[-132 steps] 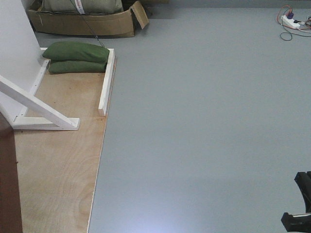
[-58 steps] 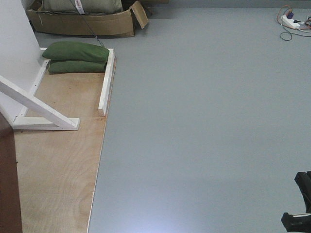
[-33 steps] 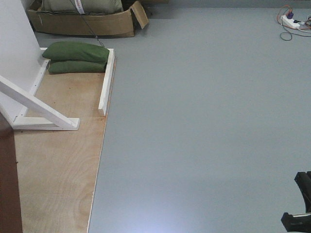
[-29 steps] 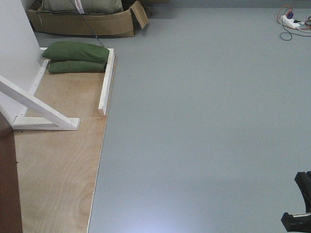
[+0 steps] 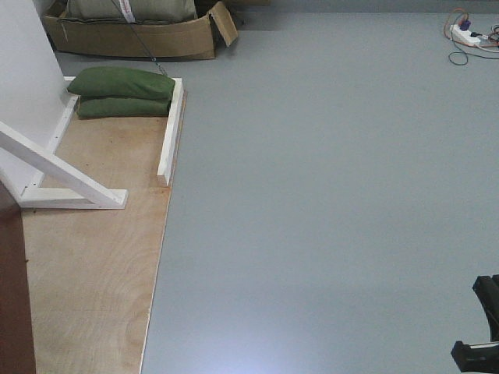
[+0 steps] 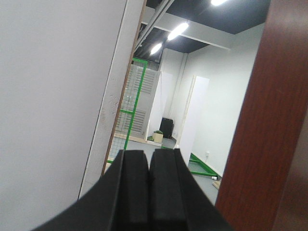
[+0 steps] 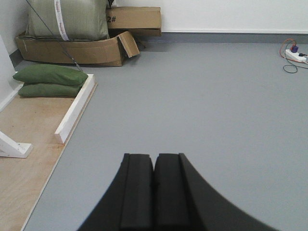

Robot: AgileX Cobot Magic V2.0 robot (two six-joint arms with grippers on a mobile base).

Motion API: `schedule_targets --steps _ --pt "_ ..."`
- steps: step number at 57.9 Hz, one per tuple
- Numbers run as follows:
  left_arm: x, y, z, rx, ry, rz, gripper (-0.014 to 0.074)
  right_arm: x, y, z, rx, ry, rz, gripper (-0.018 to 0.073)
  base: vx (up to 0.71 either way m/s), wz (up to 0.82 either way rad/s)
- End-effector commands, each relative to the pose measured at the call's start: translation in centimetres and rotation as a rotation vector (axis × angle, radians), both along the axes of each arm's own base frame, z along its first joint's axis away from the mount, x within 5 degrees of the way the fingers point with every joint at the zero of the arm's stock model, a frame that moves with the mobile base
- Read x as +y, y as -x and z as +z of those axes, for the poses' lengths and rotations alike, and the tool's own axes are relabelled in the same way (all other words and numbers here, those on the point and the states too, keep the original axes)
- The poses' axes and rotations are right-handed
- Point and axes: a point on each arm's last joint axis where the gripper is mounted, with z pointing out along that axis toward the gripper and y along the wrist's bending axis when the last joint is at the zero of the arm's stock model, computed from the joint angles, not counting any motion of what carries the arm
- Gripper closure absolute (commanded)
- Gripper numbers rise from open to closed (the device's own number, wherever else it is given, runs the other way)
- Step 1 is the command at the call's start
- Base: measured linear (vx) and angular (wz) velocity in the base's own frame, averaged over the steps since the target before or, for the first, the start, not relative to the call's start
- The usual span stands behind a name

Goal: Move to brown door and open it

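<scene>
Lower left corner of front view: narrow strip of brown door (image 5: 11,304), along left edge of plywood board (image 5: 93,265). Same door filling right side of left wrist view, next to white wall panel (image 6: 53,96). Left gripper (image 6: 149,159): fingers pressed together, holding nothing, in front of gap between door and panel. Right gripper (image 7: 154,161): fingers likewise closed, empty, over grey floor (image 7: 202,96). Far edge of board: two stacked green sandbags (image 5: 121,92), just beside white frame braces (image 5: 58,167). Beyond: cardboard box (image 5: 132,37).

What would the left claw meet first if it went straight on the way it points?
Probably nothing close: the left claw aims into the open gap between the white frame and the brown door, though depth is unclear.
</scene>
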Motion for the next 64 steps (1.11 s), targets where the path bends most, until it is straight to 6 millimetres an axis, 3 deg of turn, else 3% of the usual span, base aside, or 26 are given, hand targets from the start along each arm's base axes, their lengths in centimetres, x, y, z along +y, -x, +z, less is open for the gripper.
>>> schedule_targets --steps 1,26,42,64 --pt "0.1 0.5 0.6 -0.012 -0.004 0.118 0.06 -0.1 -0.2 0.6 -0.084 0.01 -0.005 0.0559 0.0 0.0" --pt "0.2 0.6 0.0 -0.029 0.064 0.079 0.06 -0.1 -0.2 0.6 -0.084 0.01 -0.005 0.0559 0.0 0.0" --pt "0.2 1.7 -0.5 -0.304 0.139 -0.002 0.06 -0.1 -0.2 0.6 -0.08 0.01 -0.005 0.0559 0.0 0.0" --pt "1.2 -0.9 -1.7 -0.331 0.233 0.168 0.06 -0.1 -0.2 0.6 -0.081 0.01 -0.005 0.0559 0.0 0.0"
